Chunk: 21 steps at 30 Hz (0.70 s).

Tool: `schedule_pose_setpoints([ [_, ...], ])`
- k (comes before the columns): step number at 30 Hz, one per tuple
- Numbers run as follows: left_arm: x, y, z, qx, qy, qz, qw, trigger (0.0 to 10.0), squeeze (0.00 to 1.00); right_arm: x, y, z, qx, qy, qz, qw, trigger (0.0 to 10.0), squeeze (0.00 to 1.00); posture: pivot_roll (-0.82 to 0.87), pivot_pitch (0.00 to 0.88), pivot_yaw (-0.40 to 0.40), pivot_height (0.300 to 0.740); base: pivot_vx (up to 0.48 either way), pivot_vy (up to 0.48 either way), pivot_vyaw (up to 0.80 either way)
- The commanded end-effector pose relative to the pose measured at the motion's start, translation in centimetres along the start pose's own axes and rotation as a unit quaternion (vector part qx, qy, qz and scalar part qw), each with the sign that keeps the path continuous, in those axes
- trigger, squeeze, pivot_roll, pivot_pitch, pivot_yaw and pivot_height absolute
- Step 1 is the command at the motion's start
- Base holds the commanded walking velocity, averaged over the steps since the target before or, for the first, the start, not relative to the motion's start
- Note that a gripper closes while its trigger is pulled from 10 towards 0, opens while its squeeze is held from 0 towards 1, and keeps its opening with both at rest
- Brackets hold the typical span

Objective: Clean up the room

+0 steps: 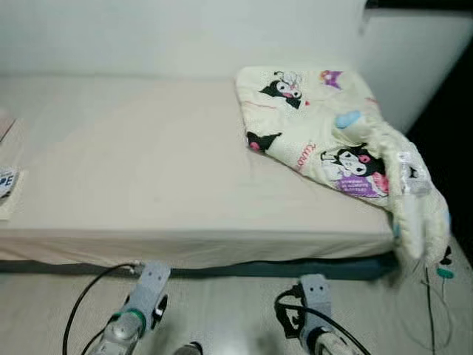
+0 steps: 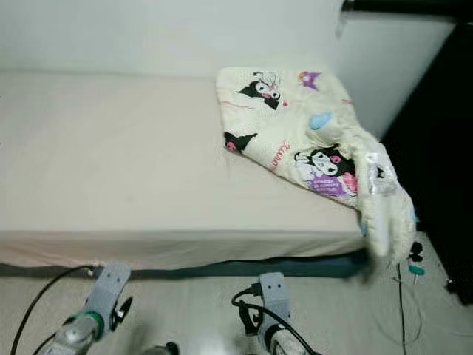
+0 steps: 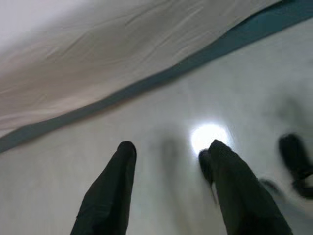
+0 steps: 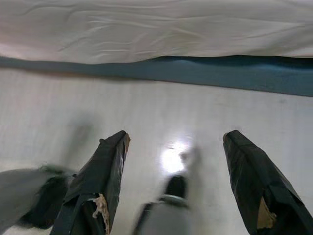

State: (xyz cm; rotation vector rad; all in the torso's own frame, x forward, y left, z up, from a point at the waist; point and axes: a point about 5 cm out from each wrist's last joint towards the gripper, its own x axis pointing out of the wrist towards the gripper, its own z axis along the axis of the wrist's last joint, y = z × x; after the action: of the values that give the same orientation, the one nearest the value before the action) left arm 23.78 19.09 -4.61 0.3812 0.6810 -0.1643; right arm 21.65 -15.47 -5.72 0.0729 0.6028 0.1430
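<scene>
papers [image 1: 6, 185] at the bed's [image 1: 148, 170] left end, cut by the frame edge

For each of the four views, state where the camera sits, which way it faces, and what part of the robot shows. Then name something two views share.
Left eye view: on the head, facing forward and down at the bed and cartoon-print blanket; both forearms show.
Right eye view: beside it, same scene.
Left wrist view: along the left gripper, open, over the floor.
Right wrist view: along the right gripper, open.
Shared: both wrist views catch the bed's edge.

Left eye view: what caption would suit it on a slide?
Cartoon-print cream blanket crumpled on a beige-sheeted bed, one corner hanging off the edge.
</scene>
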Motion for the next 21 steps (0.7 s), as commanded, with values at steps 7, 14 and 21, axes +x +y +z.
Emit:
schedule_pose_setpoints([
  [7, -0.04, 0.16, -0.26, 0.007, 0.007, -0.002, 1.000, 10.0, 0.00, -0.27, -0.07, -0.71, 0.018, 0.012, -0.007, 1.000, 10.0, 0.00, 0.06, 0.033, 0.015, 0.740, 0.000, -0.278, 0.00],
  [14, -0.05, 0.21, -0.28, 0.009, 0.007, -0.002, 1.000, 10.0, 0.00, -0.26, -0.10, -0.65, 0.018, 0.010, -0.007, 1.000, 10.0, 0.00, 0.06, 0.031, 0.016, 0.740, 0.000, -0.278, 0.00],
  [21, -0.06, 0.27, -0.29, 0.011, 0.008, -0.002, 1.000, 10.0, 0.00, -0.26, -0.09, -0.64, 0.019, 0.009, -0.006, 1.000, 10.0, 0.00, 0.06, 0.030, 0.017, 0.740, 0.000, -0.279, 0.00],
])
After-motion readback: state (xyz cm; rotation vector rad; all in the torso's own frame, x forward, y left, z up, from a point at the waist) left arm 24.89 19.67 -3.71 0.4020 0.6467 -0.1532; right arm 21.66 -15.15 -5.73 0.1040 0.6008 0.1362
